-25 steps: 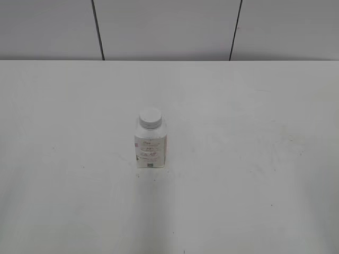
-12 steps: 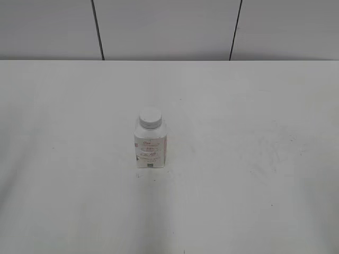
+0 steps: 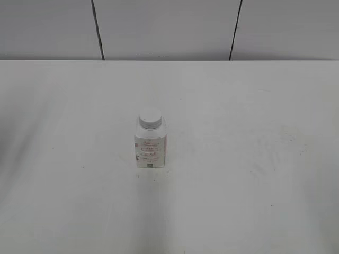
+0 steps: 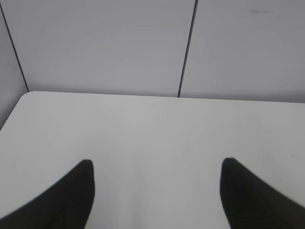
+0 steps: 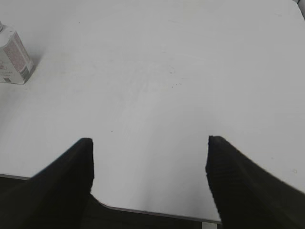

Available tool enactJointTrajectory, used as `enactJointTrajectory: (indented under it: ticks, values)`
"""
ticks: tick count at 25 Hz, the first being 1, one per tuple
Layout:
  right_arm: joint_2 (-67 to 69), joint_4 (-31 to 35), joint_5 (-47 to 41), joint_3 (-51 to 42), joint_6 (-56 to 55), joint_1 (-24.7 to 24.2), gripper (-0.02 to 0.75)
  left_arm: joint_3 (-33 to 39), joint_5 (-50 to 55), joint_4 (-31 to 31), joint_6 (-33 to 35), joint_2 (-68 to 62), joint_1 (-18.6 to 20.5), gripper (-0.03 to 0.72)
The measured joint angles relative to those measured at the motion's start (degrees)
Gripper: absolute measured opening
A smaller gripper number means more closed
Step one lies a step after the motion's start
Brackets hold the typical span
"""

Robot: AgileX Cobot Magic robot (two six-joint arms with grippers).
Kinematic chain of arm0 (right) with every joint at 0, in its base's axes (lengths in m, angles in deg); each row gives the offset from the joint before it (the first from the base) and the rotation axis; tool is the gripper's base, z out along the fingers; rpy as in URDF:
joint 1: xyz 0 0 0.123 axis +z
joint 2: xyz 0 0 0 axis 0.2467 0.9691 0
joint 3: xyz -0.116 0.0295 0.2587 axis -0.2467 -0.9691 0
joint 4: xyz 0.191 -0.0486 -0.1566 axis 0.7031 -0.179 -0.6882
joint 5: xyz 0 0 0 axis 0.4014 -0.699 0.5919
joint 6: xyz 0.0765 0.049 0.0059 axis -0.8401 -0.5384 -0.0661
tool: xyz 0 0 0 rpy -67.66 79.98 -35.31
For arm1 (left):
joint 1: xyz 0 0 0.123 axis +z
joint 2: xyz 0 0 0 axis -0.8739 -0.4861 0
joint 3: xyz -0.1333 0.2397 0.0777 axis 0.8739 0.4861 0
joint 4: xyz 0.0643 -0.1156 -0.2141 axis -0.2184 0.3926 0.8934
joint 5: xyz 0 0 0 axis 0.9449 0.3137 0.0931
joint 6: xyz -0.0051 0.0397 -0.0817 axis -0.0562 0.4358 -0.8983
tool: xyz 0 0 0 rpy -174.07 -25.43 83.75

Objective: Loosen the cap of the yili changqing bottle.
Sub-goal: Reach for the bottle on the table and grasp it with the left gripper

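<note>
The yili changqing bottle (image 3: 150,146) stands upright on the white table, a little left of the middle in the exterior view. Its white cap (image 3: 150,119) sits on the neck. The bottle's body also shows at the far left edge of the right wrist view (image 5: 13,59), with the cap cut off by the frame. My left gripper (image 4: 156,164) is open and empty over bare table; the bottle is out of its view. My right gripper (image 5: 149,140) is open and empty near the table's front edge, far right of the bottle. Neither gripper shows in the exterior view.
The white table (image 3: 254,106) ends at a grey panelled wall (image 3: 169,29) at the back. Its rounded back left corner shows in the left wrist view (image 4: 28,95). Its front edge shows in the right wrist view (image 5: 152,212).
</note>
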Motion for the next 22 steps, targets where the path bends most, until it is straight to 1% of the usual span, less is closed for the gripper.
enactJointTrajectory:
  ticks: [3,7,10,13,16,20,22]
  values:
    - [0.00,0.00,0.00,0.00,0.00,0.00,0.577,2.09,-8.50,0.10,0.00,-6.56,0.00,0.502]
    - [0.00,0.00,0.00,0.00,0.00,0.00,0.577,3.24,-16.21,-2.32,0.02,-15.30,-1.29,0.502]
    - [0.00,0.00,0.00,0.00,0.00,0.00,0.577,3.41,-20.65,-3.92,0.02,-20.21,-4.14,0.502]
    - [0.00,0.00,0.00,0.00,0.00,0.00,0.577,3.83,-25.72,-4.82,0.02,-24.01,-8.65,0.502]
    - [0.00,0.00,0.00,0.00,0.00,0.00,0.577,5.57,-32.46,-5.99,0.02,-26.84,-11.43,0.502]
    - [0.00,0.00,0.00,0.00,0.00,0.00,0.577,8.68,-39.97,-8.41,-0.13,-29.56,-11.83,0.502]
    - [0.00,0.00,0.00,0.00,0.00,0.00,0.577,9.77,-43.35,-13.10,-0.13,-30.82,-11.62,0.502]
